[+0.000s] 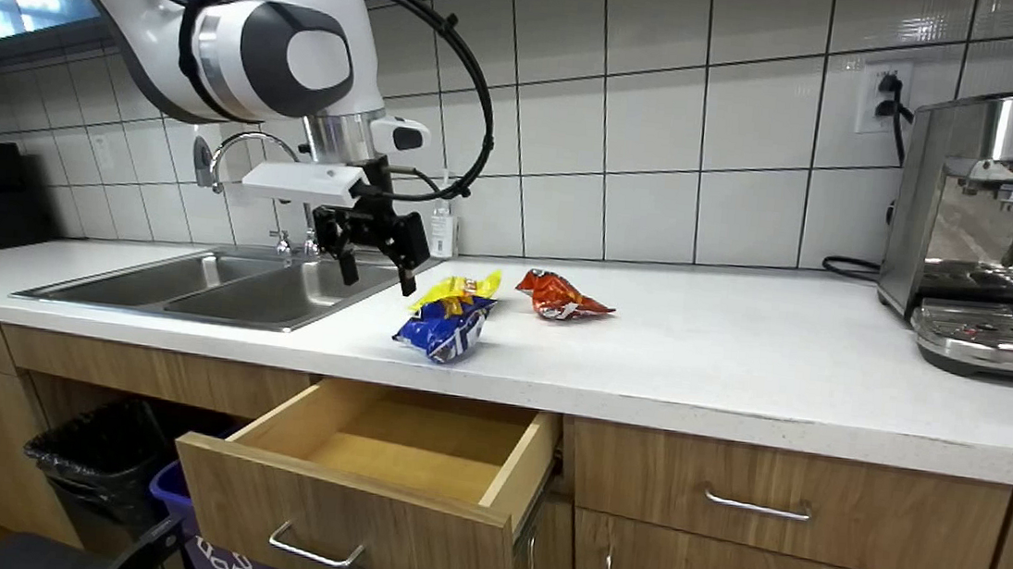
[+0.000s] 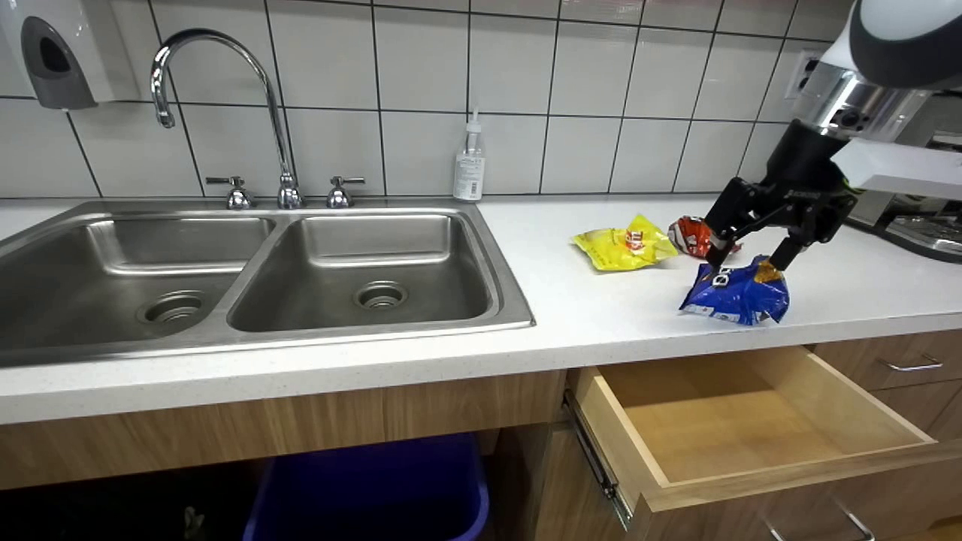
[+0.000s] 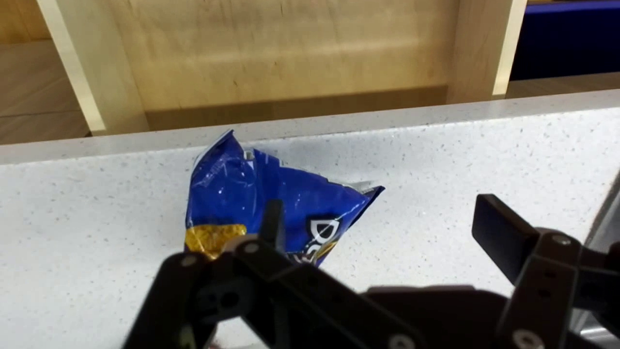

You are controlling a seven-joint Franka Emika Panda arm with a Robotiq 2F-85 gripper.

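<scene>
The gripper is hovering above the countertop, its fingers standing wide apart and holding nothing. Near it, the blue bag is lying close to the counter's front edge, by the open drawer. In the wrist view the bag is sitting off-centre: one finger is overlapping it while the other is hanging over the countertop. As I am judging it, a sound grasp is depending on shifting across until the bag's middle is lying between both fingers, then lowering straight without squashing it (crinkled packaging is probably slipping easily at its corners). The yellow bag and red bag are resting farther back, so a careful descent is sparing them. Closing slowly is favouring a deep, even hold over a corner pinch
</scene>
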